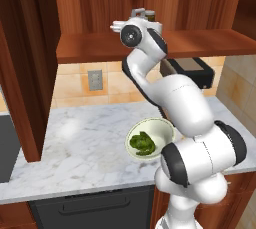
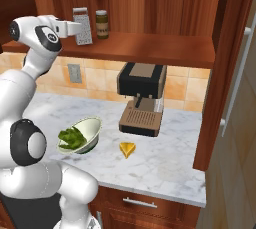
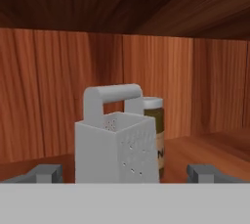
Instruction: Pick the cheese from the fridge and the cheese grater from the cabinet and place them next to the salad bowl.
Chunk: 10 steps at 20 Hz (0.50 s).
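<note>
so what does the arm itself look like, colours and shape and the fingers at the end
The arm is a chain of glossy white, rounded, bulbous segments with dark grey to black bands and round caps at the joints. The hand carrying the gripper is a white, boxy block. In the hand view, its fingers show as small, squared, dark grey tips. No cables are visible.

Kitchen (marble counter [image 2: 165,158], coffee machine [image 2: 142,98])

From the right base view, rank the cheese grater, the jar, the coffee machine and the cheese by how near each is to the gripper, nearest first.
1. cheese grater: on the cabinet shelf, right at the gripper, whose jaws are open.
2. jar: on the same shelf, just past the grater.
3. coffee machine: down on the counter, against the tiled wall.
4. cheese: lowest, on the counter in front of the machine.
</note>
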Tool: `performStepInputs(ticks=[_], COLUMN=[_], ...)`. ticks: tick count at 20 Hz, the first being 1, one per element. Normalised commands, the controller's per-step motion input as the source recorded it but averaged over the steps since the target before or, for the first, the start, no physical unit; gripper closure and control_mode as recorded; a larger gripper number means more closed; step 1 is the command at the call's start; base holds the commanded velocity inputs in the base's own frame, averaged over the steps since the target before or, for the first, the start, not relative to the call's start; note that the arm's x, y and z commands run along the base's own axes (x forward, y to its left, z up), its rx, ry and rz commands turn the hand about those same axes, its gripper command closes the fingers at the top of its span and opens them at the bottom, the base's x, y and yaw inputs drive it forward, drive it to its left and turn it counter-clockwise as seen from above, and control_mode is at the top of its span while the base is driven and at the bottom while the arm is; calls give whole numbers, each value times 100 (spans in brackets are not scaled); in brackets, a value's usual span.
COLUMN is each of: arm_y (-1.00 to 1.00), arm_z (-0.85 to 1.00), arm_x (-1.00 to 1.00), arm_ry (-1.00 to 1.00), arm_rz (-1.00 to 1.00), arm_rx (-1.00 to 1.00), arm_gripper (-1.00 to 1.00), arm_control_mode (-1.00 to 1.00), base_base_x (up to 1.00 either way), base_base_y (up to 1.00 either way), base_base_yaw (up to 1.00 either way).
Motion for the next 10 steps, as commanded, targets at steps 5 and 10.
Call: performStepInputs(ticks=[5,10], arm_y=[8,0], arm_z=[0,0], arm_x=[10,15], arm_ry=[0,1], arm_rz=[-9,-8], arm_rx=[0,0], arm_gripper=[-100,-100], arm_control_mode=[-100,-100], base_base_x=[0,0], base_base_y=[0,0], base_base_yaw=[0,0])
